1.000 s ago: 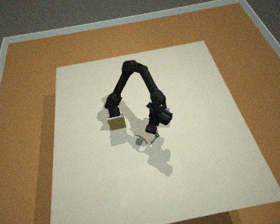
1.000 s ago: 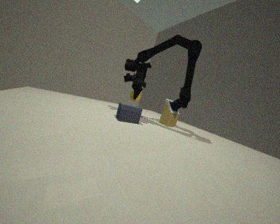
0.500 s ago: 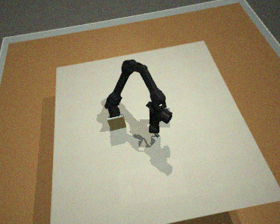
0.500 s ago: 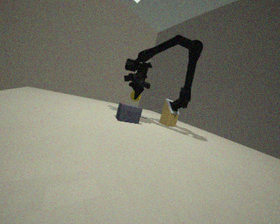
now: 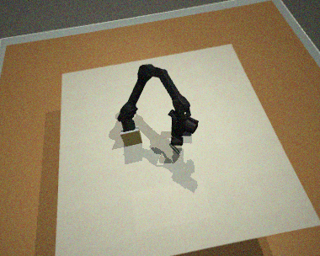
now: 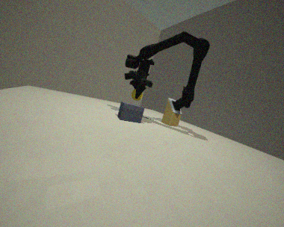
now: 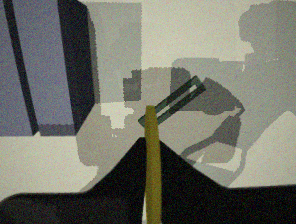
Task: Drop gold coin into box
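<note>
My gripper (image 5: 176,145) (image 6: 137,97) (image 7: 147,143) is shut on the gold coin (image 6: 134,94) (image 7: 153,175), which is edge-on in the wrist view, and holds it up off the table. The dark-green holder (image 5: 175,148) (image 7: 167,101) is empty and lies below and ahead of the fingertips, slanted in the wrist view. The closed grey box (image 6: 131,112) (image 7: 45,65) is at the wrist view's upper left. Its dark slot (image 7: 20,65) runs nearly up and down there, slightly tilted against the coin. In the top view the arm hides most of the box.
The arm's base stands by a tan block (image 5: 131,138) (image 6: 170,116) with a pale top edge, to the left in the top view and right of the box in the exterior view. Arm shadows fall across the white table top (image 5: 116,202) around the holder.
</note>
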Robot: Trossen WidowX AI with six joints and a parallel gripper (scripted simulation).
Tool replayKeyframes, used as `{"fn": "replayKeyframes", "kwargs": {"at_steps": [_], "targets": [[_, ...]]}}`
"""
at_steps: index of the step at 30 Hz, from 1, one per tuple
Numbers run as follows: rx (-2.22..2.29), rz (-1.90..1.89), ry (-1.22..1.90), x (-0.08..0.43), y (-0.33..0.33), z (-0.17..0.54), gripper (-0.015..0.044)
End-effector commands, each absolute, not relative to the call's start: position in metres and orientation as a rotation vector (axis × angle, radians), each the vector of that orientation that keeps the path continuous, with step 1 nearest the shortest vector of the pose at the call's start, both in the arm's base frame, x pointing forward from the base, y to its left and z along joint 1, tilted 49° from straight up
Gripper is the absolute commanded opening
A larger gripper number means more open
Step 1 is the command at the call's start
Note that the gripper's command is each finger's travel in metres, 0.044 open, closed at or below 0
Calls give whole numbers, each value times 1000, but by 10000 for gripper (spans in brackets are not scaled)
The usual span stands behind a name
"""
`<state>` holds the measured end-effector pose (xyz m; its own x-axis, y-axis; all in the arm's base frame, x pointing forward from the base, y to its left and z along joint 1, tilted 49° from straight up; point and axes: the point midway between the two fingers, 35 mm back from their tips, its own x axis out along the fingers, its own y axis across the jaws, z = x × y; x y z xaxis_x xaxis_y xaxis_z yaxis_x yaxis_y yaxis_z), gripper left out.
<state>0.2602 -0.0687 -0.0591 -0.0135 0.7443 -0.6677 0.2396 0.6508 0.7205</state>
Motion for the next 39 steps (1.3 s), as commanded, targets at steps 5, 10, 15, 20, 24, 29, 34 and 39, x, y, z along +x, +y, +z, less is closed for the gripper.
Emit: {"fn": "replayKeyframes", "kwargs": {"at_steps": [5, 10, 15, 20, 24, 29, 34, 39], "targets": [[834, 480, 1564, 279, -61, -45, 0], [835, 480, 1564, 287, -55, -38, 0], [836, 481, 1564, 295, -48, -31, 0], [837, 483, 1564, 302, -41, -24, 0], [839, 485, 1564, 308, -35, -18, 0], [841, 489, 1564, 315, -27, -10, 0], [843, 492, 1564, 319, -21, -4, 0], [842, 493, 1571, 315, -22, -8, 0]]}}
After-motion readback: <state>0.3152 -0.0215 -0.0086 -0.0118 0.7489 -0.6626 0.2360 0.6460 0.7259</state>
